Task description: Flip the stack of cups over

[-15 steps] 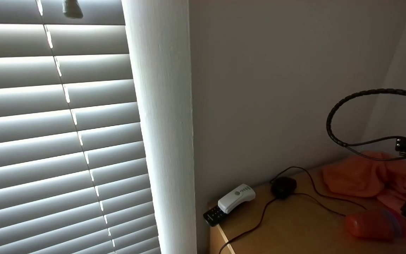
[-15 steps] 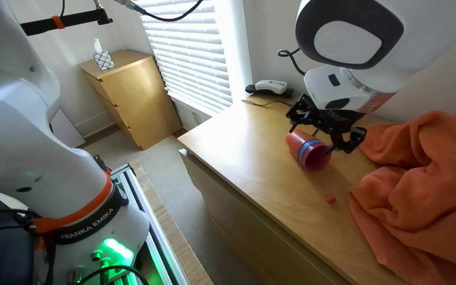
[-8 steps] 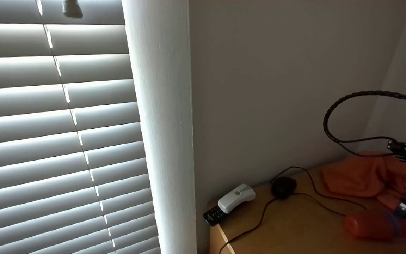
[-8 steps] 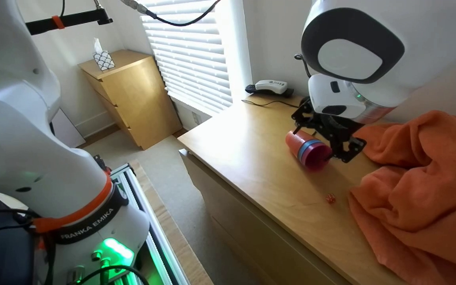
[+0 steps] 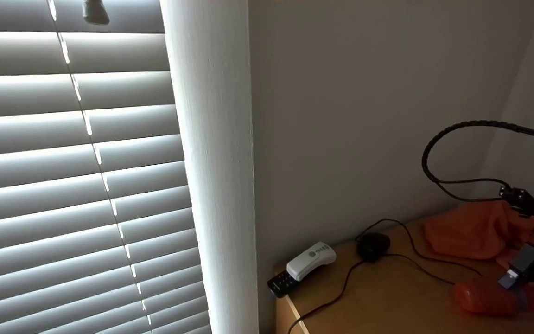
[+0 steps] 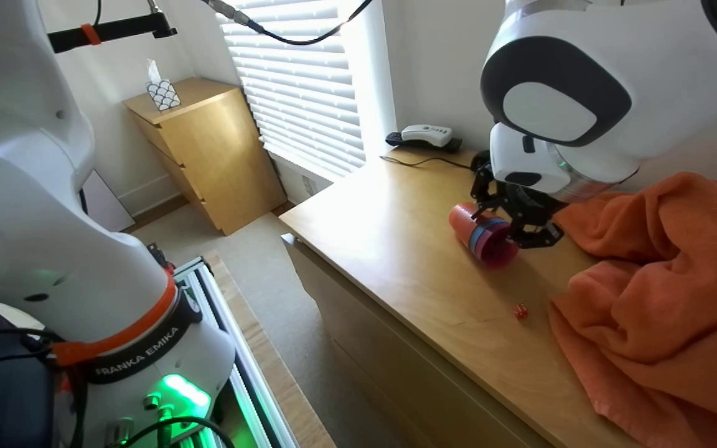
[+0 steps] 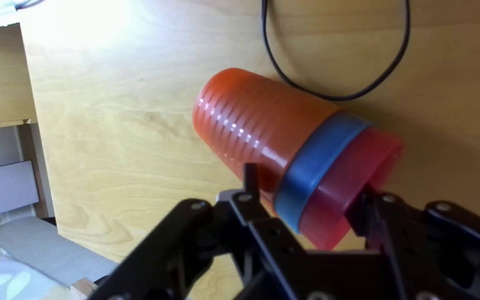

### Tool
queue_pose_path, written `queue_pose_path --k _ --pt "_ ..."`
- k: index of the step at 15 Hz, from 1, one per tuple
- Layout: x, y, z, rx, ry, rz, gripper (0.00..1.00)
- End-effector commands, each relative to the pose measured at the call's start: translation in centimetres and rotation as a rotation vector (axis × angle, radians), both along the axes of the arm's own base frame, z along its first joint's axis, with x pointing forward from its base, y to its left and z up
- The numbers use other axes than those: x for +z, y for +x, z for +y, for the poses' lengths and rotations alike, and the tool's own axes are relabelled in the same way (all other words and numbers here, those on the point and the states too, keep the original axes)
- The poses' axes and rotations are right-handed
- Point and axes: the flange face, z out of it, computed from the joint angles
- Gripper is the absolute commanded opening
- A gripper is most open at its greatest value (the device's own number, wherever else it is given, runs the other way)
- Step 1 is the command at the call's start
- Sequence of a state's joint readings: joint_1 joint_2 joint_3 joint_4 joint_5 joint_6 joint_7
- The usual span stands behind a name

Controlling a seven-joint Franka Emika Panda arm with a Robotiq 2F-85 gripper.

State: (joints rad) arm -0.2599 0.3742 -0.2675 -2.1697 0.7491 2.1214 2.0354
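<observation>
The stack of cups lies on its side on the wooden top point(image 6: 383, 230) in both exterior views. An orange cup point(image 7: 261, 112) is outermost, then a blue band point(image 7: 315, 166), then a red cup point(image 7: 344, 179) at the mouth end. My gripper point(image 7: 304, 189) reaches down over the mouth end, its jaws partway apart. One finger point(image 7: 250, 177) stands beside the orange cup, and the opposite one is at the red rim, partly hiding it. Whether both fingers press on the cups is unclear. In an exterior view the gripper point(image 6: 492, 227) sits right against the stack.
A crumpled orange cloth point(image 6: 663, 298) covers the area beside the gripper. A small red die point(image 6: 520, 311) rests in front of the cups. A black cable point(image 7: 273, 58) loops close behind them. A white remote point(image 6: 427, 134) lies at the back corner.
The gripper has come lower and moved over the stack, and its fingers have drawn much closer together around the mouth end. The cups have hardly moved.
</observation>
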Motion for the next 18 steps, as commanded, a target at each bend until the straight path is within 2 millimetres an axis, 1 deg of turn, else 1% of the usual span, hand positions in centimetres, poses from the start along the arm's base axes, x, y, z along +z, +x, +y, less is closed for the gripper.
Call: queue_pose_path --k 1,4,5,6,8,9,13,18 --pt "0.3 1.0 -0.1 -0.023 0.028 -0.013 0.20" --pt "1.6 1.7 0.7 0.015 0.033 -0.036 0.02" --pt "2.2 2.1 1.1 0.033 0.029 -0.043 0.02" --pt "2.5 2.2 1.5 0.055 0.020 -0.047 0.05" --pt "3.1 2.7 2.6 0.098 -0.008 -0.044 0.02" --pt "3.5 2.8 3.2 0.125 -0.018 -0.040 0.03" --pt "4.3 3.5 6.6 0.332 -0.131 0.000 0.03" --pt "5.2 3.9 10.4 0.617 -0.260 0.036 0.03"
